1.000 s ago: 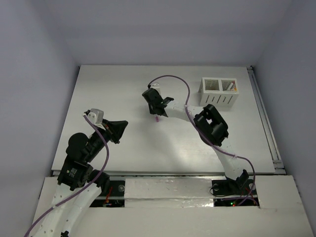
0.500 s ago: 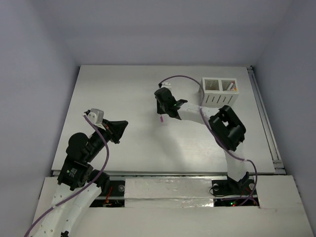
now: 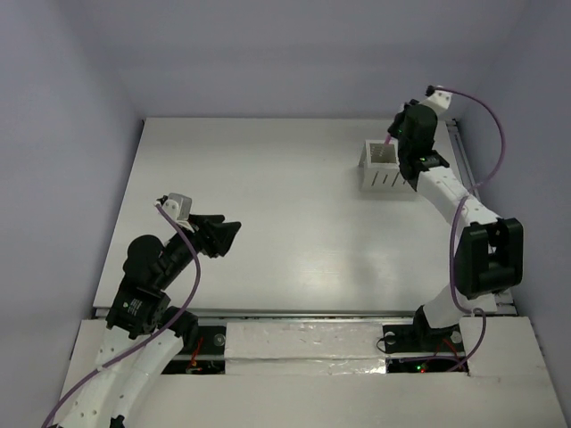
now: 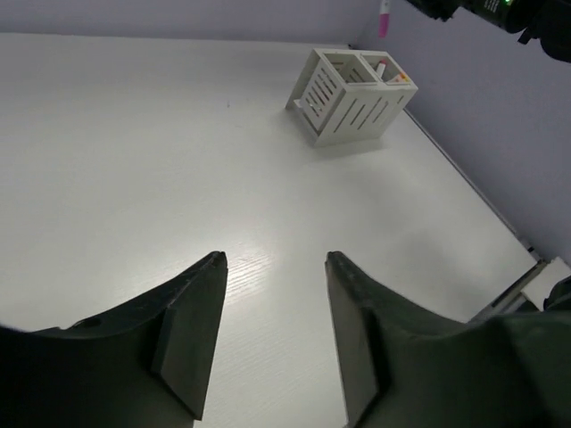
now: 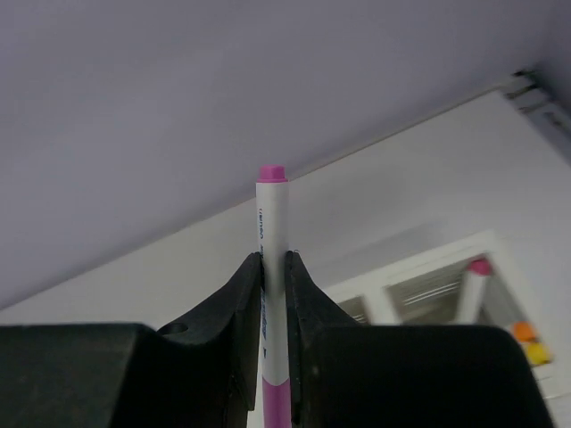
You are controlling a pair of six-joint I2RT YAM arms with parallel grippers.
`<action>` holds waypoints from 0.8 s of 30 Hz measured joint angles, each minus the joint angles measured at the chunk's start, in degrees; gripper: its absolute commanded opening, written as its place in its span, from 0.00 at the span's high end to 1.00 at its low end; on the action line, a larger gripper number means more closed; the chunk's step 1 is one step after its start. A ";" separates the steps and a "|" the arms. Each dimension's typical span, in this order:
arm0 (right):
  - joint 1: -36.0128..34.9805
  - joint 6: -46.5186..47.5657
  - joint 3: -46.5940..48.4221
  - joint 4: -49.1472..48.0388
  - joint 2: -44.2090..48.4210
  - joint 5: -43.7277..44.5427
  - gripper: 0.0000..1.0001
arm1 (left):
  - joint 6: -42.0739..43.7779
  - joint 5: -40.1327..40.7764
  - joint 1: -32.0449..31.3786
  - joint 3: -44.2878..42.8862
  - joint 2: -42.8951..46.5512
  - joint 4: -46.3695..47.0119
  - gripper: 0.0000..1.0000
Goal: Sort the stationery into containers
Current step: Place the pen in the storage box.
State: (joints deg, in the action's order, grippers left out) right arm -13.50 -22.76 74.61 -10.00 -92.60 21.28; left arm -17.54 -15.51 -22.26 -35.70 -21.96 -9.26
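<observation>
Right gripper [image 5: 273, 267]: jaws pinched tight on a pen [image 5: 271, 218], held mid-barrel, pink showing above and below the fingers. Holder [image 3: 384, 181] sits just below the hand and a little ahead; the pen is not yet inside. Another pink-capped pen [image 5: 473, 290] stands in the compartment to the hand's right.

Step, as I read it: delivering this pen. Next move probably needs lining up over a compartment, lowering, then letting go.

Left gripper [image 4: 275, 260]: half open, empty, well apart from the holder.

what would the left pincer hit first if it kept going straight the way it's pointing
Most likely the bare table: the left pincer, open and empty, tilts down at the white surface. The box holder sits further off, right of that line, though depth is hard to judge.
</observation>
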 measured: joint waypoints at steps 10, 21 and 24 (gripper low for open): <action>10.91 5.73 -0.90 -4.59 -5.68 5.53 1.00 | 0.02 -0.57 0.63 0.00 -0.11 0.00 0.39; 11.91 10.54 -2.16 -6.16 -10.56 8.46 0.82 | 0.02 -0.57 0.63 0.00 -0.11 0.00 0.28; 11.91 9.90 -3.41 -7.50 -10.49 8.41 0.51 | 0.04 -0.57 0.63 0.00 -0.11 0.00 0.22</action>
State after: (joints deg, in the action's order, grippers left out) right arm -1.58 -12.86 71.20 -17.50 -103.09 29.69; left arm -17.50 -16.08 -21.63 -35.70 -22.06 -9.26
